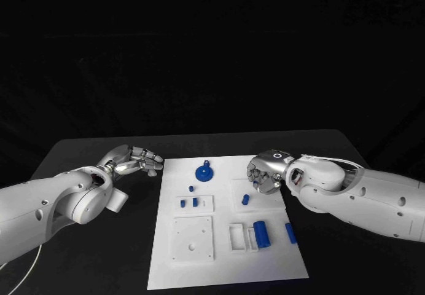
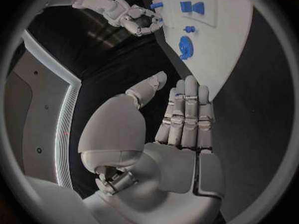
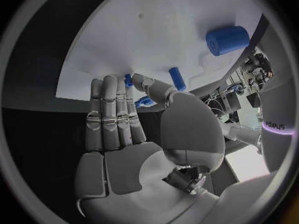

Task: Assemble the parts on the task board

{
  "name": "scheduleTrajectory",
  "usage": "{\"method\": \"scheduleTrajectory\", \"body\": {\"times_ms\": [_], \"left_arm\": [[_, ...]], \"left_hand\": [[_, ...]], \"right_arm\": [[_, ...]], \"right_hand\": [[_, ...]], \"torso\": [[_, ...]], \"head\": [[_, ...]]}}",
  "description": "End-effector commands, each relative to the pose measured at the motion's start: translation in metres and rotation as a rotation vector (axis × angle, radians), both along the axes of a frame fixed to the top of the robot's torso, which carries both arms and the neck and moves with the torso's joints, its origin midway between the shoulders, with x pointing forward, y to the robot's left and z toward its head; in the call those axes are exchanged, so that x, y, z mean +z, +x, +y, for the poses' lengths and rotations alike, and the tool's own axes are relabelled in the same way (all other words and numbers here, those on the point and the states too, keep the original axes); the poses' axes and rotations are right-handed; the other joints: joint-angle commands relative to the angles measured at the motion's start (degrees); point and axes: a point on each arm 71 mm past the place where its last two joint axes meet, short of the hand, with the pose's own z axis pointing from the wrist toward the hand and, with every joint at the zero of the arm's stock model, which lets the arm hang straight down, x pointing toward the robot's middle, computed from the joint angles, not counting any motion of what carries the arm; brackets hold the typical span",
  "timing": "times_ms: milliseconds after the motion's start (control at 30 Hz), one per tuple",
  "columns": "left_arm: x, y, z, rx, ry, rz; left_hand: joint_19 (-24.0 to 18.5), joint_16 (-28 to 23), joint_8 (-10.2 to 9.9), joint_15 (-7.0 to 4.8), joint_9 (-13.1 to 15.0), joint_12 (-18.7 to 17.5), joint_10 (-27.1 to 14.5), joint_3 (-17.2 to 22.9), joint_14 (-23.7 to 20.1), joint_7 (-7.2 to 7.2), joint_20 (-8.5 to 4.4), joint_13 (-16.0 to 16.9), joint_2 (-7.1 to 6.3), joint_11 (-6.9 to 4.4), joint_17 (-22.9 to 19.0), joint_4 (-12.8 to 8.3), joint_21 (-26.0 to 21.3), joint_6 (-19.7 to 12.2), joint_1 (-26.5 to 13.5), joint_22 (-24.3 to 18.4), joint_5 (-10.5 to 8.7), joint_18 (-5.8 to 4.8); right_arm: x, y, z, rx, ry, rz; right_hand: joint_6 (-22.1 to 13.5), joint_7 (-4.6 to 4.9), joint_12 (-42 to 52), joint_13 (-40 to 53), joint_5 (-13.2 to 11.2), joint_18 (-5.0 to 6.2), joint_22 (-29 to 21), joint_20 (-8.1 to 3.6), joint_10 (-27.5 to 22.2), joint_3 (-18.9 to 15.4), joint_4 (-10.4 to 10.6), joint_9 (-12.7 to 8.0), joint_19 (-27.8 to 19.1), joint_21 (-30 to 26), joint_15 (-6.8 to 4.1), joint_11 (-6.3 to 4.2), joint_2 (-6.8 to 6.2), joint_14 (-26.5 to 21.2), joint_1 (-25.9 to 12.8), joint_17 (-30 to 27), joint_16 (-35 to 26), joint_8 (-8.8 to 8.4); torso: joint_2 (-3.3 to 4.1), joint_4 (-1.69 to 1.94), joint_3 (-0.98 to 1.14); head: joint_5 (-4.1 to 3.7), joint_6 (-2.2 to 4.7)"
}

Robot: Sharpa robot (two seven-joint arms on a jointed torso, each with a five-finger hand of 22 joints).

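White task board point(image 1: 190, 261), blue parts point(image 1: 261, 233), round part point(image 1: 204, 174).

You have a white task board point(image 1: 226, 258) lying on a black table point(image 1: 97, 246), with a black backdrop behind it. Every loose part on it is blue: the round gear-like disc point(image 1: 204, 174), the stout cylinder point(image 1: 261, 234), the slim peg point(image 1: 290, 233) at the board's edge, the short peg point(image 1: 245, 199) and the small pieces point(image 1: 188, 202) in the recessed square. The raised square plate point(image 1: 192, 236) and the small frame point(image 1: 237, 236) match the board's white. Your left hand point(image 1: 136, 161) and right hand point(image 1: 266, 171) are silver with darker grey seams, and both arms are glossy white. In the right wrist view the cylinder point(image 3: 227, 40) is a strong, even blue.
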Motion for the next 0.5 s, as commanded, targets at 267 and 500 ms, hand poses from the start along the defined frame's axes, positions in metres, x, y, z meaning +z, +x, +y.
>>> {"method": "scheduleTrajectory", "body": {"times_ms": [267, 500], "left_arm": [[0.0008, -0.0004, -0.0016, -0.013, 0.001, -0.003], [0.0009, -0.0005, -0.0021, -0.015, 0.000, -0.004]], "left_hand": [[0.5, -0.4, -0.2, -0.07, -0.1, -0.3, -0.3, -0.3, 0.5, -0.01, 0.05, -0.1, -0.07, 0.17, 0.2, 0.0, -0.4, -0.4, -0.4, 0.1, 0.18, -0.09], [0.5, -0.5, -0.2, -0.07, -0.1, -0.4, -0.3, -0.3, 0.5, 0.00, 0.05, -0.1, -0.07, 0.18, 0.3, 0.0, -0.5, -0.4, -0.4, 0.1, 0.20, -0.10]], "right_arm": [[-0.0196, -0.0070, 0.0025, 0.008, -0.087, 0.051], [-0.0175, -0.0071, 0.0039, 0.008, -0.086, 0.019]], "right_hand": [[2.0, -0.53, -0.2, 1.8, 0.8, 0.83, 0.6, -0.52, 2.2, 1.4, -0.6, 0.4, 1.8, 1.0, -0.85, -0.69, 0.08, 1.6, 0.5, 1.3, 0.2, 0.81], [2.6, -0.78, -0.3, 2.7, 2.0, 0.83, 0.8, -0.84, 2.9, 1.6, -1.0, 0.8, 2.4, 1.4, -1.14, -0.98, -0.06, 2.2, 0.3, 1.9, 0.4, 1.02]], "torso": [[0.01, 0.03, 0.04], [-0.01, 0.05, 0.07]], "head": [[-0.07, -0.20], [-0.10, -0.25]]}}
